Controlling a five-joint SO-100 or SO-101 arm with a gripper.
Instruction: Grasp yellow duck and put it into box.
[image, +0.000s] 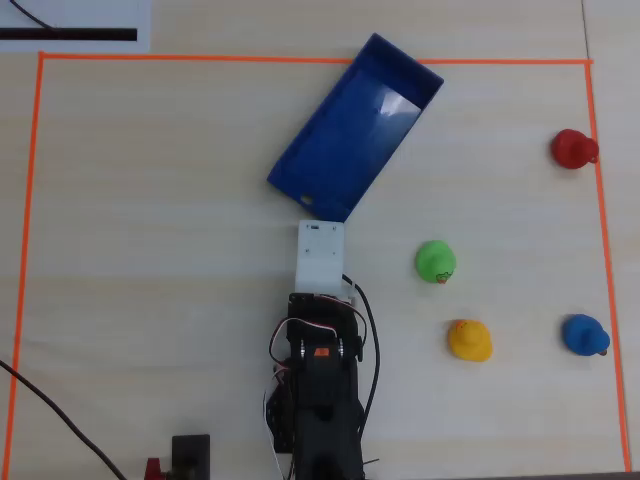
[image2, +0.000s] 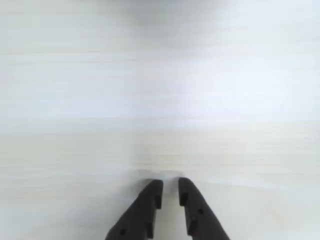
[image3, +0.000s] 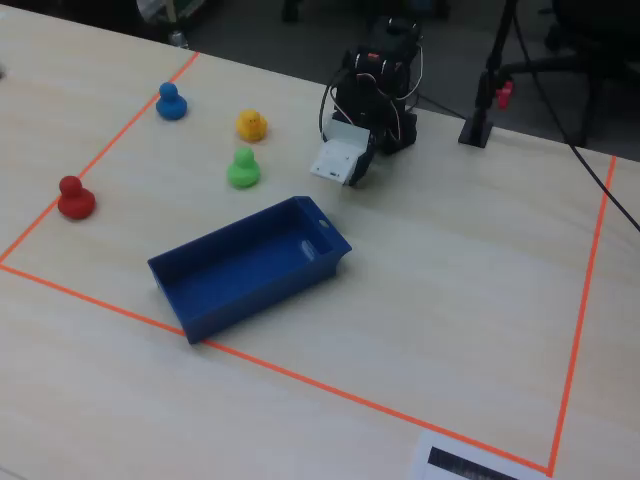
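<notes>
The yellow duck (image: 469, 340) stands on the pale table to the right of the arm in the overhead view; in the fixed view (image3: 251, 125) it is left of the arm. The dark blue box (image: 340, 140) lies slanted and empty just beyond the arm, and shows in the fixed view (image3: 250, 265). My gripper (image2: 170, 186) hangs over bare table, its black fingers a narrow gap apart with nothing between them. In the overhead view the white wrist mount (image: 320, 255) hides it. The duck and box are out of the wrist view.
A green duck (image: 435, 261) stands close above the yellow one, a blue duck (image: 585, 335) to its right, and a red duck (image: 573, 148) at the far right by the orange tape border (image: 300, 59). Cables trail at the arm base.
</notes>
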